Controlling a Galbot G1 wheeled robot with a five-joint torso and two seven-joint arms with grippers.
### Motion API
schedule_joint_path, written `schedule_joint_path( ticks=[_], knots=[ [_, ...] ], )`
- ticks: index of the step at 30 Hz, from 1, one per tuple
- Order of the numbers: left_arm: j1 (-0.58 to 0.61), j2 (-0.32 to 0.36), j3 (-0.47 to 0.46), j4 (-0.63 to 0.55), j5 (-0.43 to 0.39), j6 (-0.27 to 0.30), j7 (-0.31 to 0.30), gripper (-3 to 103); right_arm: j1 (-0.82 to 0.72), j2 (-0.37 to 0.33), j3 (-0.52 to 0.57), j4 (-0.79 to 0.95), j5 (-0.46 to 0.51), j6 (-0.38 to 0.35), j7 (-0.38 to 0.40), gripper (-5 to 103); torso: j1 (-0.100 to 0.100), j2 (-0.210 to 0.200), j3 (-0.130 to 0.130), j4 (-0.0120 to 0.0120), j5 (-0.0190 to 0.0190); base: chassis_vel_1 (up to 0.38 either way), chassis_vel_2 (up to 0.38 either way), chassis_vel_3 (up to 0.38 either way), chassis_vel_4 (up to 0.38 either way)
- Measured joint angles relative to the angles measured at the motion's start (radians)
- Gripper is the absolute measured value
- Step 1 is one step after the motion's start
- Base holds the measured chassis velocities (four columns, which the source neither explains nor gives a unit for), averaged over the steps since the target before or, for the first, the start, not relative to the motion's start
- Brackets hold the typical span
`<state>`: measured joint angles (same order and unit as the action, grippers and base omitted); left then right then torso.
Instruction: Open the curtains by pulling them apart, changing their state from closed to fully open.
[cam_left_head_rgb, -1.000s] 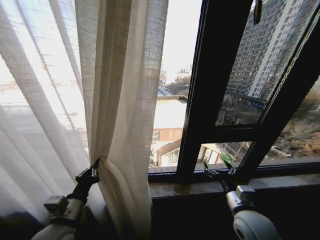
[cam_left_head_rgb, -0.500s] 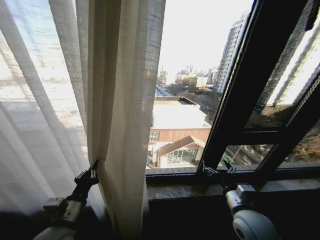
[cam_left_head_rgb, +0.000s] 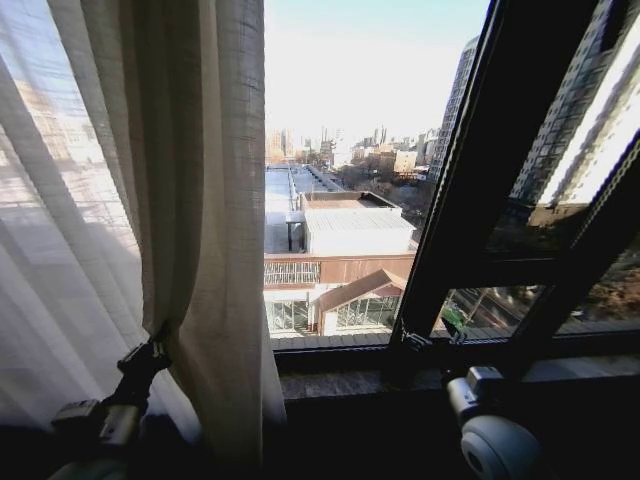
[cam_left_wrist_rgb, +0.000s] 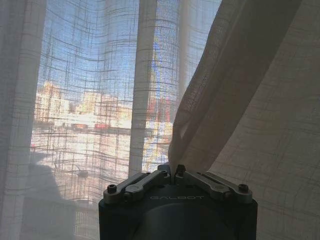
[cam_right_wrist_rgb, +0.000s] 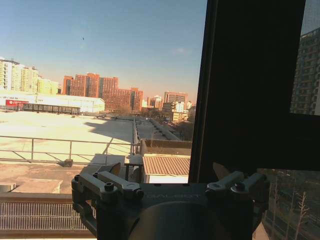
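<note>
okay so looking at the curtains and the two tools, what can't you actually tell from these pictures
- Curtain top and rail: cut off by the head view's upper edge.
- Curtain hem: lost in the dark low in the head view.
- A second panel: none to be made out right of the window frame.
- Left tool: shut on the curtain, but how much fabric it pinches is hidden in the fold.

You are looking straight into daylight: the sky beyond the glass is bright and nearly washed out near the horizon. The curtains (cam_left_head_rgb: 190, 200) glow where sun passes through the thin weave and turn beige-grey in the bunched folds. The window frame (cam_left_head_rgb: 480, 190) and near sill read almost black, and both arms sit in deep shadow. Straight bars bow toward the right edge.
</note>
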<state>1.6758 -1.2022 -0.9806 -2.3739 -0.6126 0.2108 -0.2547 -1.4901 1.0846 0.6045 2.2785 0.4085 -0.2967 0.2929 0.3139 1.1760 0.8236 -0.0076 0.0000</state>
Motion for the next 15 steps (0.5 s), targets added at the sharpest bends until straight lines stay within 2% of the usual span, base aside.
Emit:
schedule_joint_path(
  ticks=[3, 6, 12, 14, 15],
  knots=[
    [-0.005, 0.000, -0.047, 0.021, -0.027, 0.000, 0.001, 0, -0.002, 0.000, 0.000, 0.000, 0.000, 0.000, 0.000, 100, 0.000, 0.000, 0.000, -0.0002, 0.0005, 0.000, 0.000, 0.000, 0.000],
    [-0.009, 0.006, -0.143, 0.067, -0.067, 0.001, 0.002, 0, 0.003, -0.003, 0.000, -0.004, 0.000, 0.001, 0.000, 100, 0.000, 0.000, 0.000, -0.0001, 0.0005, 0.000, 0.000, 0.000, 0.000],
    [-0.009, 0.017, -0.225, 0.107, -0.077, 0.002, -0.002, 0, 0.013, -0.004, -0.009, -0.008, -0.001, 0.001, -0.001, 100, 0.000, 0.000, 0.000, -0.0001, -0.0003, 0.000, 0.000, 0.000, 0.000],
    [0.000, 0.019, -0.281, 0.126, -0.071, 0.017, -0.051, 0, 0.024, -0.001, -0.022, -0.012, -0.002, 0.002, -0.001, 100, 0.000, 0.000, 0.000, 0.0002, 0.0001, 0.000, 0.000, 0.000, 0.000],
    [0.000, 0.019, -0.281, 0.126, -0.071, 0.017, -0.051, 0, 0.024, -0.001, -0.022, -0.012, -0.002, 0.002, -0.001, 100, 0.000, 0.000, 0.000, 0.0002, 0.0001, 0.000, 0.000, 0.000, 0.000]
  ],
)
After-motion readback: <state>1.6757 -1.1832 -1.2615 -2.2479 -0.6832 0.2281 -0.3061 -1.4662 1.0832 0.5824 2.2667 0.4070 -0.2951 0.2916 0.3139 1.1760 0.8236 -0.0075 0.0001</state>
